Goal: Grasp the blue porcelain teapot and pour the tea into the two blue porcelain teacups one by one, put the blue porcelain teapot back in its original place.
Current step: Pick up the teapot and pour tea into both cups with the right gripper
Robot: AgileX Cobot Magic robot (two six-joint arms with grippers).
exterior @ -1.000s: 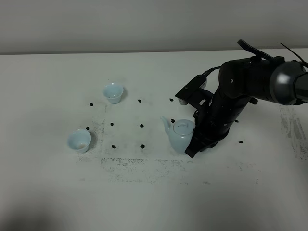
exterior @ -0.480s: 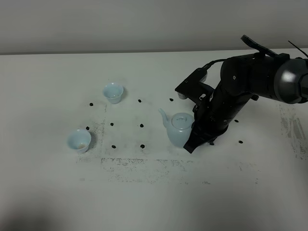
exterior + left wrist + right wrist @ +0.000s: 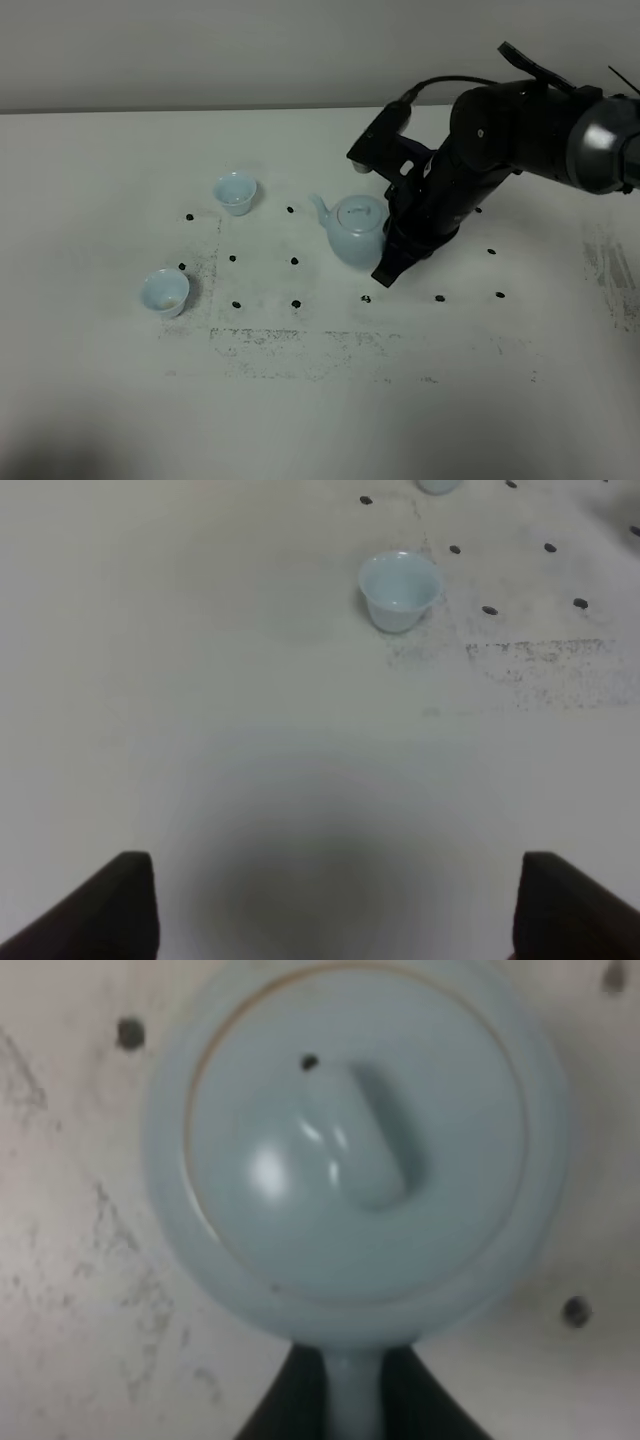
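Blue porcelain teapot [image 3: 352, 232] gripped by the black right arm [image 3: 520, 130] at a matt white worktop [image 3: 100, 400], with a plain pale wall [image 3: 200, 50] behind.
Grey speckled scuff lines [image 3: 300, 340] and small black dots [image 3: 294, 261] mark the worktop. The glossy, round-bellied teapot is upright right of the middle, knobbed lid on, spout towards the cups; the right jaws are clamped on its loop handle [image 3: 352, 1400]. Two small flared teacups, far [image 3: 235, 192] and near [image 3: 165, 292], stand apart to its left. The left jaws gape wide, holding nothing.
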